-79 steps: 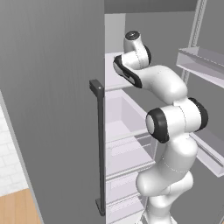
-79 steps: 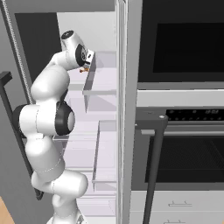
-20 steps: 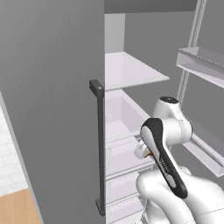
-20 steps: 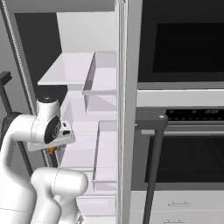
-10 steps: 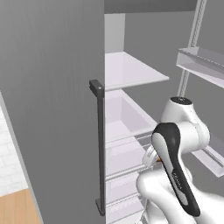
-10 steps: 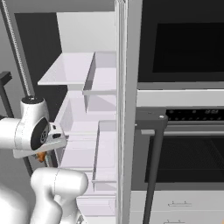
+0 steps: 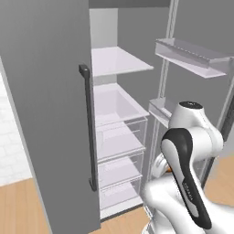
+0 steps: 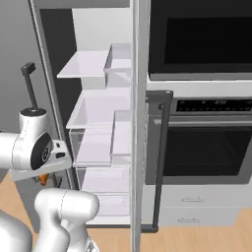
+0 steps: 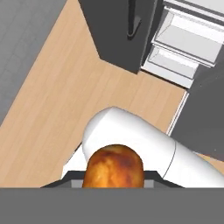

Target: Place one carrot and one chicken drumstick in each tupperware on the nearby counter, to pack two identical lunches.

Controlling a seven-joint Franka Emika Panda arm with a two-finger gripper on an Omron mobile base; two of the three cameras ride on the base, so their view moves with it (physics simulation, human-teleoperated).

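A browned chicken drumstick (image 9: 113, 165) sits at the bottom of the hand view, pinched by my gripper (image 9: 113, 178), which is shut on it. The hand points down at the wooden floor, above my own white arm link. In the right base view the hand (image 8: 39, 167) hangs low at the left, in front of the open fridge, with an orange-brown bit of the drumstick (image 8: 43, 180) showing under it. In the left base view a sliver of the drumstick (image 7: 167, 169) peeks out behind my forearm. The carrot, the tupperware and the counter are out of view.
The fridge stands open, with white shelves (image 7: 116, 61) and clear drawers (image 7: 119, 141) inside. Its grey door with a dark handle (image 7: 89, 128) is at the left. A built-in oven (image 8: 206, 142) with a bar handle stands to the right. Wooden floor (image 9: 48, 100) lies below.
The arm has folded back out of the fridge, and the hand has sunk lower and nearer the base, still holding the drumstick.
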